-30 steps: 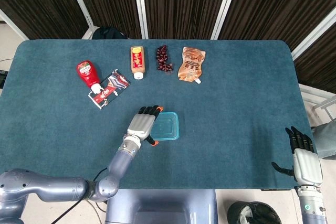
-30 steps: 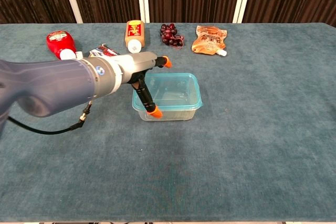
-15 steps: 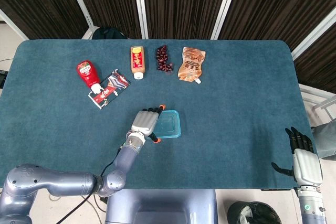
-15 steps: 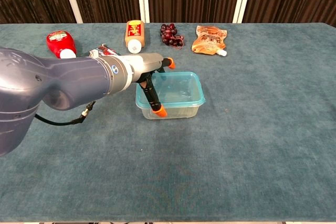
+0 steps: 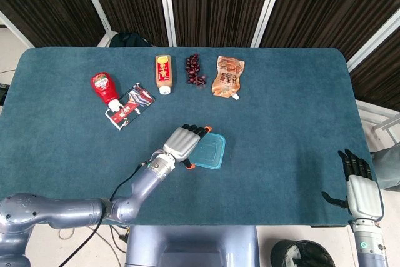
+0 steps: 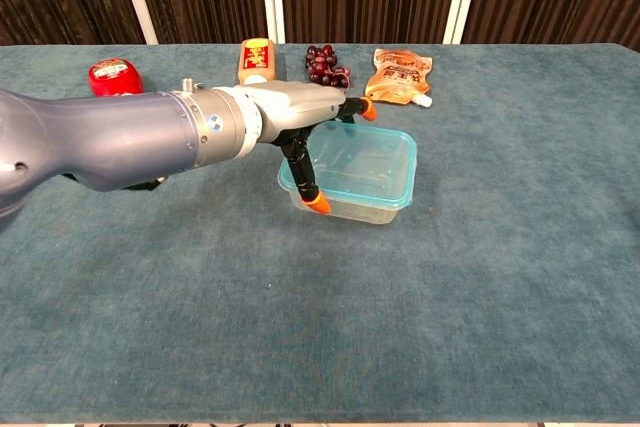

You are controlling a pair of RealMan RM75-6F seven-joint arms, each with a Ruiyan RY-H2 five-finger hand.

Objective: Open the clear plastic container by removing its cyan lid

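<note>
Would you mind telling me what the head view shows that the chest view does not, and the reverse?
Only the head view shows the right robot hand, starting to move at the table's edge, and the snack packet. Only the chest view shows the container's clear side wall. Both show the left robot hand at the cyan lid, the red ketchup bottle and the grapes.
</note>
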